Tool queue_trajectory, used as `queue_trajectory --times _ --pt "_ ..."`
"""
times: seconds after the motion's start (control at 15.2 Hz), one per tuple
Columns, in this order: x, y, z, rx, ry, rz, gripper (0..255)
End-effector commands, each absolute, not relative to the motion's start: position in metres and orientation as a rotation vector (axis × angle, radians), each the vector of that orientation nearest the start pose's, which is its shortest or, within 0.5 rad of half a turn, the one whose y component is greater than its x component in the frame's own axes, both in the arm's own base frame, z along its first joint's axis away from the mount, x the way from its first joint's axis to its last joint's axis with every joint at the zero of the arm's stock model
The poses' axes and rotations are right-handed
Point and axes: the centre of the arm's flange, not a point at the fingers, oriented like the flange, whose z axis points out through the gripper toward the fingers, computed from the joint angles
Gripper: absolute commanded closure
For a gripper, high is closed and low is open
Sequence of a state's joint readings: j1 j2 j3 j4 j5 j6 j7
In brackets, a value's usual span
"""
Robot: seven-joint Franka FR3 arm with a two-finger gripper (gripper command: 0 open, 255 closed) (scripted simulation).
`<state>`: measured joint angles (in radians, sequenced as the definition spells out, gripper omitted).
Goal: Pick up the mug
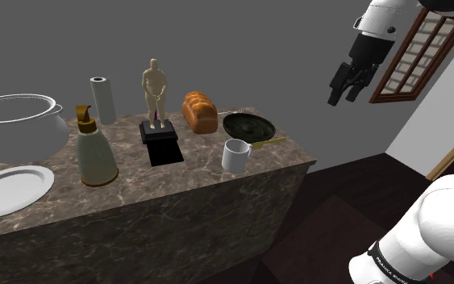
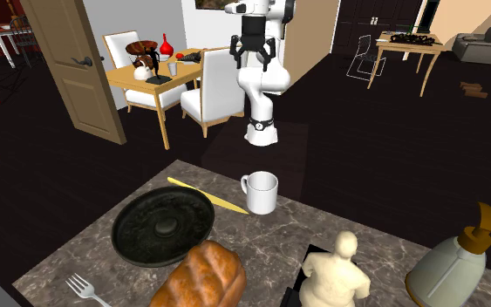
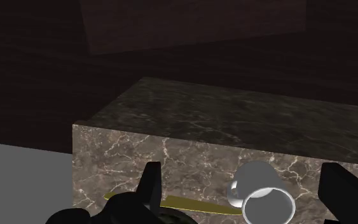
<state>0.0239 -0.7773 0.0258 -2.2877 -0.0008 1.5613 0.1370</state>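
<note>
A white mug [image 1: 235,155] stands upright on the marble counter [image 1: 168,181], near the corner at the shoulder view's right, beside a dark pan. My black gripper [image 1: 342,95] hangs high in the air, well off the counter's right end and apart from the mug. Its fingers stand wide apart with nothing between them. In the second exterior view the mug [image 2: 261,192] is near the counter's far edge, with its handle toward that view's left, and the gripper [image 2: 252,59] is far behind it. In the wrist view the mug [image 3: 263,194] appears between the fingers [image 3: 151,184], well beyond them.
On the counter are a dark pan [image 1: 247,127], a yellow knife, a bread loaf [image 1: 200,111], a statue [image 1: 156,105], a soap dispenser [image 1: 94,149], a paper roll [image 1: 102,99], a white pot [image 1: 17,125], a plate [image 1: 7,190] and a fork [image 2: 82,288].
</note>
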Motion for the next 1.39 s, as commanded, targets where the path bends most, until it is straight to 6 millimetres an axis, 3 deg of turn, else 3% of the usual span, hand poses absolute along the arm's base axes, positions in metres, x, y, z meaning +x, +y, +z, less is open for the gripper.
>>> queue_trajectory --times 0.0,1.32 --pt "0.308 0.018 0.619 -3.151 0.149 -0.082 0" --pt "0.484 0.111 0.444 -3.146 0.002 -0.05 0"
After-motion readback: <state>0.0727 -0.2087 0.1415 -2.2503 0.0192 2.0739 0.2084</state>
